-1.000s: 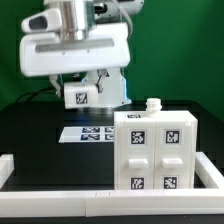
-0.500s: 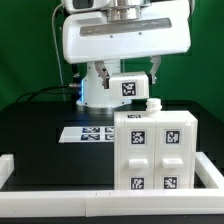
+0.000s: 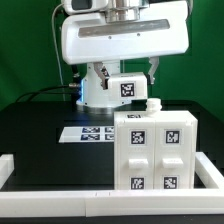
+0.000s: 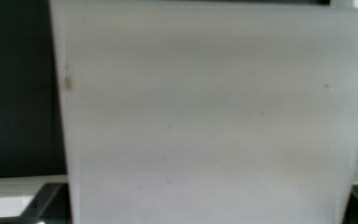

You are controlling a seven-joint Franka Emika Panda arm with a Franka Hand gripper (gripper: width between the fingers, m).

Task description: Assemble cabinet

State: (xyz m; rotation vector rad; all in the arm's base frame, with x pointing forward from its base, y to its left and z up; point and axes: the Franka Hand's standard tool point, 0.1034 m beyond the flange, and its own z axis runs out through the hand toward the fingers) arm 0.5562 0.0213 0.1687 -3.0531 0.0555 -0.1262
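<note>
The white cabinet body stands at the front of the exterior view's right, with several marker tags on its face and a small white knob on its top edge. My gripper hangs behind and above it, shut on a white panel that carries one tag. In the wrist view the panel fills nearly the whole picture. My gripper shows only as dark fingertips at the panel's two sides.
The marker board lies flat on the black table, to the left of the cabinet in the exterior view. A white rail runs along the table's front edge and up both sides. A green wall is behind.
Since one second ago the arm has swung toward the exterior view's right and risen, carrying the tagged panel from the left to above the cabinet's back. Only slight movement in the last half second.
</note>
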